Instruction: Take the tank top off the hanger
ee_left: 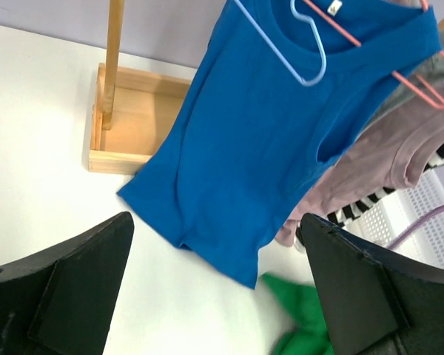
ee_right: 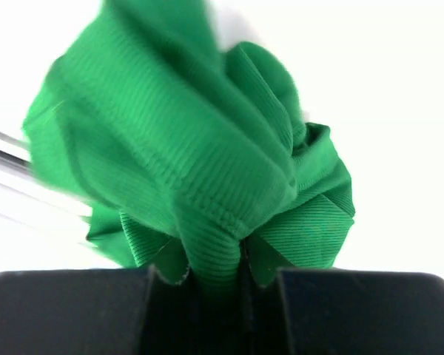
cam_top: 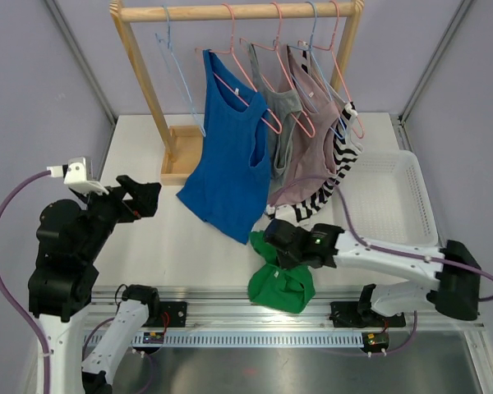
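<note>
Green ribbed cloth fills the right wrist view: it is the green top [ee_right: 207, 170], crumpled into a bundle. The right gripper [ee_right: 214, 275] has its two black fingers drawn narrow on a fold of it, so the cloth is pinched between them. We cannot make out its straps or neck opening, because the folds hide them and the upper part is blurred. From above, the green top [cam_top: 281, 286] is on no hanger. It sits at the near edge of the table [cam_top: 148, 238], below the hanging clothes, and its long side runs from the right gripper [cam_top: 271, 249] toward the metal rail [cam_top: 214, 336]. We cannot tell which end is the top. The left gripper [cam_top: 144, 197] is apart from it, on the left side, with the fingers spread wide and nothing between them. In its own view the left gripper [ee_left: 216, 218] faces the blue tank top [ee_left: 266, 126], which hangs on a pink hanger [ee_left: 355, 37] from the wooden rack [cam_top: 238, 11], and only a corner of the green top [ee_left: 303, 325] shows at the bottom edge. A small white tag [ee_left: 333, 7] sits at the blue neck, but we cannot read any writing on it. The other clothes partly cover each other, beside the white basket [cam_top: 394, 197].
</note>
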Controlling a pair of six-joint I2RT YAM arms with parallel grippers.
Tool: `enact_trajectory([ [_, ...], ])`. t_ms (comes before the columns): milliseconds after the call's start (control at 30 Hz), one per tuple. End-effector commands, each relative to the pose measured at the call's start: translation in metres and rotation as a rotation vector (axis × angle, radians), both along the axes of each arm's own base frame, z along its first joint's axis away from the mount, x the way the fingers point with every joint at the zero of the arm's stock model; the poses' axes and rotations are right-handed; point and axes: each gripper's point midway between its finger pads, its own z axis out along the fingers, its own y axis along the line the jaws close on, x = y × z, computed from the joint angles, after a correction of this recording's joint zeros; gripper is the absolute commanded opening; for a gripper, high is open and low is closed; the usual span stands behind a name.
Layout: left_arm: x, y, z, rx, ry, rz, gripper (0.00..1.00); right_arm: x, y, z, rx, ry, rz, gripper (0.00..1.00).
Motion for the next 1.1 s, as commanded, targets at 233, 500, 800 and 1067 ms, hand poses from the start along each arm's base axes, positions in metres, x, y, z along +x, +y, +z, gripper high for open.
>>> enact_trajectory([
  [233,-0.017,-0.008,-0.012,0.029,0.008,-0.076,0.99,0.037,-0.146,0.19,0.056,-0.486,-0.518,0.0],
  [500,-0.02,-0.012,0.007,0.003,-0.033,-0.094,0.99,0.036,-0.21,0.252,0.092,-0.644,-0.678,0.0],
  [800,-0.014,-0.03,0.061,0.008,-0.104,-0.201,0.99,0.089,-0.238,0.219,-0.279,-0.59,-0.798,0.0],
  [1067,0.003,-0.042,0.116,-0.002,-0.162,-0.26,0.99,0.145,-0.293,0.173,-0.266,-0.463,-0.963,0.0],
])
